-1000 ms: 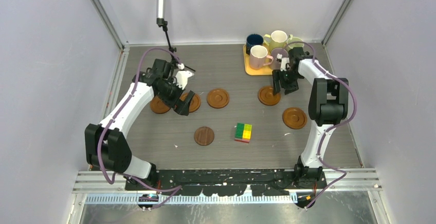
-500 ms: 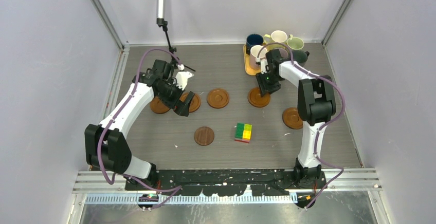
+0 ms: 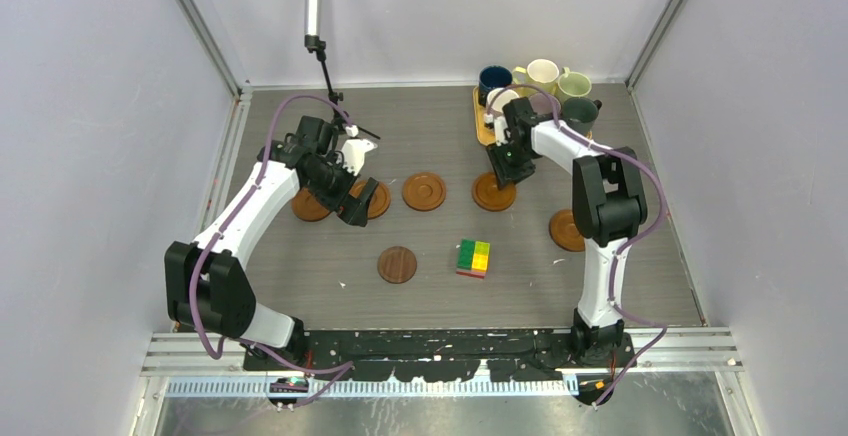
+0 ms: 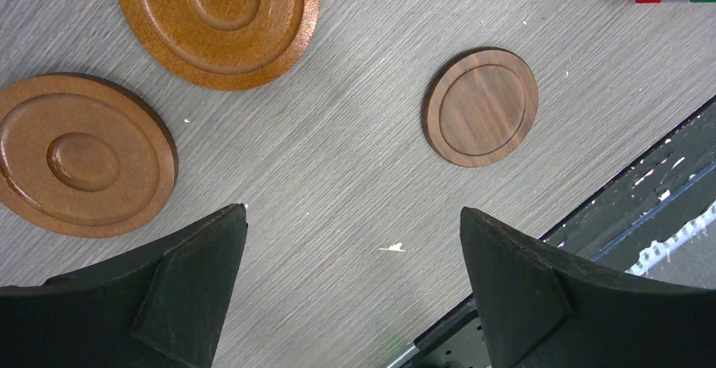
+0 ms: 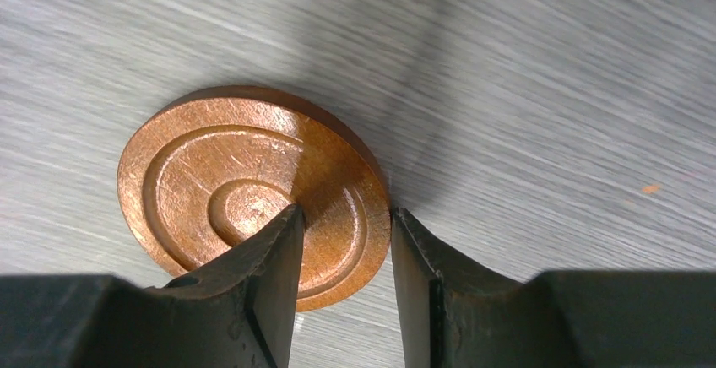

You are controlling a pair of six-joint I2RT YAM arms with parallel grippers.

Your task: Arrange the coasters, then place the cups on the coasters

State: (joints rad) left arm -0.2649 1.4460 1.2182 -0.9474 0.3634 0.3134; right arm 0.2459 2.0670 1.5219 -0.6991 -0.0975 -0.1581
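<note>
The table (image 3: 440, 131) is crowded on its far right, and that is where the biggest risk sits: the right arm (image 3: 600, 191) reaches across just beside the tray (image 3: 480, 126) on which the cups (image 3: 543, 73) stand bunched together, so a wide swing of its forearm on the way to set-down could clip a cup and tip it or shove it off the tray. The left arm (image 3: 252, 204) is bent over the left-hand coasters, and if both arms head for the middle at once they could meet above the coaster (image 3: 424, 192) that lies between them. The right gripper (image 5: 344, 216) is closed narrow on the pinched coaster (image 5: 211, 174), which lies right of centre, just near of the tray; one finger (image 5: 253, 292) presses on its face and the other bears on the outside of its rim, so only a thin slice of one side is held. Whether the disc is clear of the surface or dragging on it cannot be told. Such an off-centre hold could let it pivot, droop or slip out, and a disc dropped on its edge might roll toward the toy block (image 3: 473, 257) or the dark coaster (image 4: 481, 106). Set down too close to a neighbour, it would leave cups with clashing handles. The left gripper (image 4: 352, 212) stands wide apart and empty above the table, with two coasters near one of its fingers.
</note>
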